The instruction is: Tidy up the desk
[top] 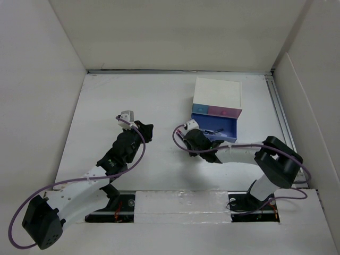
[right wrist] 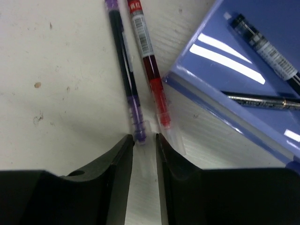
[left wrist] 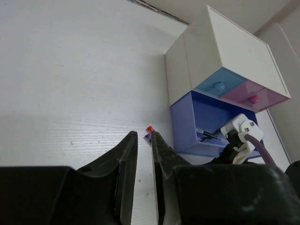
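On the white desk (top: 133,101) a purple pen (right wrist: 123,61) and a red pen (right wrist: 149,56) lie side by side, just left of an open blue drawer (right wrist: 211,101). My right gripper (right wrist: 145,136) is low over the desk with its jaws slightly apart, open. The purple pen's near end sits at the mouth of the jaws and the red pen lies just outside the right fingertip. In the top view the right gripper (top: 187,139) partly hides both pens. My left gripper (left wrist: 143,134) hovers further left with its jaws nearly together and nothing between them.
A white box (top: 218,90) stands at the back right, with a small blue drawer (left wrist: 218,86) and a pink drawer (left wrist: 253,98) closed. Its pulled-out blue drawer (top: 226,133) holds two dark pens (right wrist: 265,44). White walls enclose the desk.
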Motion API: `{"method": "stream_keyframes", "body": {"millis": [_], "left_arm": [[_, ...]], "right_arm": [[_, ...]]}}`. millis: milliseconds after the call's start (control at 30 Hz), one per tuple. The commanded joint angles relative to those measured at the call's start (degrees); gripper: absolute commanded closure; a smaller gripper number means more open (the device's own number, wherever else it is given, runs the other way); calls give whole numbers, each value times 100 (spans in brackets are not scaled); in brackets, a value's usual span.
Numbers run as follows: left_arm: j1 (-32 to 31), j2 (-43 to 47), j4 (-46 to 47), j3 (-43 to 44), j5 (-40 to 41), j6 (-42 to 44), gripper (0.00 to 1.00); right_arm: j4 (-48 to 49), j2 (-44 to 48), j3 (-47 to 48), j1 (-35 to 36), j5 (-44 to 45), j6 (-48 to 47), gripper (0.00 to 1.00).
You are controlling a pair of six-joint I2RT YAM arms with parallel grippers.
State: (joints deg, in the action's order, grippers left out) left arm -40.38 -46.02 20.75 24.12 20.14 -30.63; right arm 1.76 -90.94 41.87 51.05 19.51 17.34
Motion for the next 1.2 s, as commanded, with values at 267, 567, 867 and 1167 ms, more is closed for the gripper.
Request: {"method": "stream_keyframes", "body": {"millis": [267,567,867,1167], "left_arm": [[13,58,227,-12,7,-4,85],[13,58,227,-12,-19,-4,85],[13,76,236,-13,-28,-13,85],[13,102,236,-30,-45,-13,85]], "right_arm": [[158,225,-29,19,-281,-47,91],[-454,2139,75,-155,-62,-275,92],[-1301,2264,322,-1466,255,-653,90],[-1785,2299,533,-1589,1186,-258,52]]}}
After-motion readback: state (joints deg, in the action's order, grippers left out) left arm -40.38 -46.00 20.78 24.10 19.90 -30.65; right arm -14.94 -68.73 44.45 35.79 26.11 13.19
